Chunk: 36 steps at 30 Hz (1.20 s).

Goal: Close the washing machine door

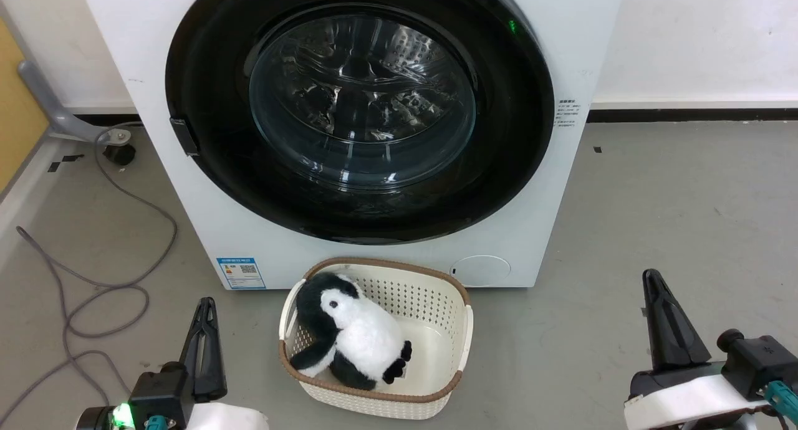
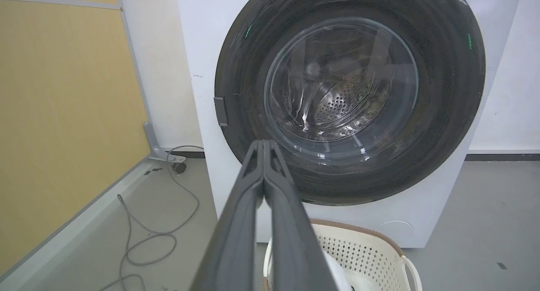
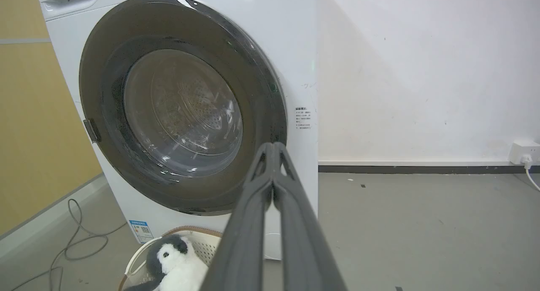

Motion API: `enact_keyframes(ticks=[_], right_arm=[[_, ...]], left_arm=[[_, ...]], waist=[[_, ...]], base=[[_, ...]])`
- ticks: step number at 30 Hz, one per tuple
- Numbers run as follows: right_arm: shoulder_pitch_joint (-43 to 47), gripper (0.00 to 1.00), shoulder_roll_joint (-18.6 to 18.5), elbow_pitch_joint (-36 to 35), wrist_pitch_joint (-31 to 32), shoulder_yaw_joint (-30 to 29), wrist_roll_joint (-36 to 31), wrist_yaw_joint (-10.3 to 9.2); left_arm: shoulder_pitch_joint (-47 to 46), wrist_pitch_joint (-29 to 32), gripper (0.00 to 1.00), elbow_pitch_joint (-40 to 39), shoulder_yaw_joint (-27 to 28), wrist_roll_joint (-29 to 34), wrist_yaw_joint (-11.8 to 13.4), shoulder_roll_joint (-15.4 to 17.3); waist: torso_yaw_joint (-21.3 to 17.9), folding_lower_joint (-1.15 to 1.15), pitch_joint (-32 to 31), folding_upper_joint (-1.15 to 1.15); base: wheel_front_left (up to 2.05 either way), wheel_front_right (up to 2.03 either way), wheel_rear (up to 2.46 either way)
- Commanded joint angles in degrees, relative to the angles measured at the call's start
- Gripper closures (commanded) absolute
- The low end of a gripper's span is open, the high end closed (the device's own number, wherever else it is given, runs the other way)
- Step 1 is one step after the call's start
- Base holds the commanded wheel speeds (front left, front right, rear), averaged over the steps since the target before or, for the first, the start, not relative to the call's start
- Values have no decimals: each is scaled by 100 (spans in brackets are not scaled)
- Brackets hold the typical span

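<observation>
Facing: large round glossy black glass-windowed washing machine door, apparently flush shut.
Grippers: left gripper, right gripper clenched empty, standing clear; job seemingly done.

A cream perforated basket on the grey floor holds a plush penguin; a grey cable loops near the floor's left edge.

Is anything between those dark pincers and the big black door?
Nothing visible: left gripper and right gripper face the round glossy black washing machine door freely; the cream perforated basket holding a plush penguin sits lower, on the floor.
</observation>
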Motion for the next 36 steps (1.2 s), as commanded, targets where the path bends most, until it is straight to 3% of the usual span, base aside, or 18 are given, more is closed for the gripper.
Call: enact_keyframes(ticks=[1,36], right_arm=[[4,100,1,-23,38,7,-32,0],[30,100,10,-151,450,63,-262,-2]], left_arm=[[-17,26,100,-5,0,10,-21,1],[-117,436,100,-38,-29,70,-147,-13]], waist=[[2,1,2,0],[54,1,44,0]], base=[[0,0,0],[0,0,0]])
